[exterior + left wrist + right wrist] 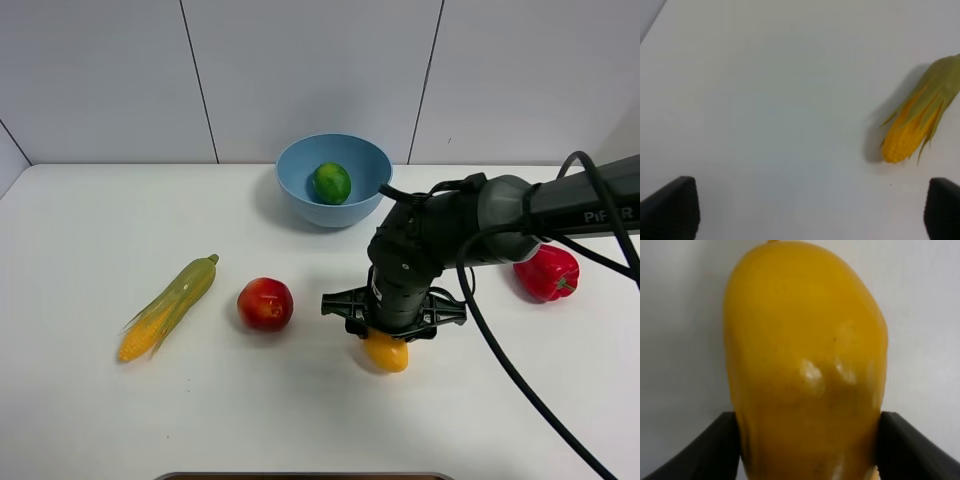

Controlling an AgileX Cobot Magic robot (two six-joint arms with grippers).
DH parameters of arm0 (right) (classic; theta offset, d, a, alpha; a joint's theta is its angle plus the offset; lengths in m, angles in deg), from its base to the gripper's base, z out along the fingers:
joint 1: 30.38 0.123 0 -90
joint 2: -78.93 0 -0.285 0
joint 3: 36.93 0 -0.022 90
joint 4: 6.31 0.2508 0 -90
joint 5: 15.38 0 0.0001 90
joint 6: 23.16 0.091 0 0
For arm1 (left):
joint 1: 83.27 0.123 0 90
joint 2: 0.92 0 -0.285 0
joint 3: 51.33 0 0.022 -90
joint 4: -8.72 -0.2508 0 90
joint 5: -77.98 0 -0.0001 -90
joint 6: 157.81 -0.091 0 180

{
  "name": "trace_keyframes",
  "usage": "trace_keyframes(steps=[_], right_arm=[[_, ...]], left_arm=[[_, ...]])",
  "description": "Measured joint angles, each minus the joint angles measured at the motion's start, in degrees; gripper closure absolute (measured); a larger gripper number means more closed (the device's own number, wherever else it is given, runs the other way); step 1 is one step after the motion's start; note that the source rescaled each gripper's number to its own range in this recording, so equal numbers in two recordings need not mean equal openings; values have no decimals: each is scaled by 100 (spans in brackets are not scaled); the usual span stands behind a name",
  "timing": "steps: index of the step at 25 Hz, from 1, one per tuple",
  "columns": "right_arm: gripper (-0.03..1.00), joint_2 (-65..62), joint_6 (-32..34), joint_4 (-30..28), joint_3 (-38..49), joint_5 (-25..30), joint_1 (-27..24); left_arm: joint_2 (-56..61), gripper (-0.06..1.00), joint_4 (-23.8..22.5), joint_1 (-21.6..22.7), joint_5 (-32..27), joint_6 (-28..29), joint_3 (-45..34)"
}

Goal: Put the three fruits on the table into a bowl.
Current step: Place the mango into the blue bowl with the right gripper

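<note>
Produce lies scattered over the white counter [90, 400] in the high view: we see a light-blue bowl [300, 205] near the far edge with the green lime [331, 183] inside it, a husked corn cob [170, 306] toward the left, and the red apple [265, 304] to the cob's right, apart from it. A red bell pepper [546, 272] sits at the right, partly hidden by the right arm [470, 235], which reaches in from that side toward the middle. Below its wrist the right claw [387, 338] points down over the yellow-orange mango [386, 354], which shows beneath it, nearer to us than the bowl and right of the apple; from here we cannot tell whether the mango touches the counter. In the left wrist view, the left claw [810, 215] stands released, its two dark fingers [670, 210] wide apart with only bare counter [765, 100] between them, and the yellow end of the corn cob [912, 127] lies ahead of it, off to one side. In the right wrist view, the mango [805, 355] fills most of the picture, and the right claw [807, 452] is clenched on it: we see both black fingers [705, 452] pressed against its sides, with white counter [920, 300] behind.
</note>
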Motion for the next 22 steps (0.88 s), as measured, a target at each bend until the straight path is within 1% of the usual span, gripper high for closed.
trace_keyframes(steps=[5,11,18,22], right_arm=[[97,-364,-22,-165,-293,276,0],[97,-847,-92,-323,-321,319,0],[97,-1266,-92,-967,-329,309,0],[97,-1281,-87,-1318,-665,293,-51]], left_arm=[[0,-6,0,0,0,0,0],[0,-6,0,0,0,0,0],[0,-6,0,0,0,0,0],[0,-6,0,0,0,0,0]])
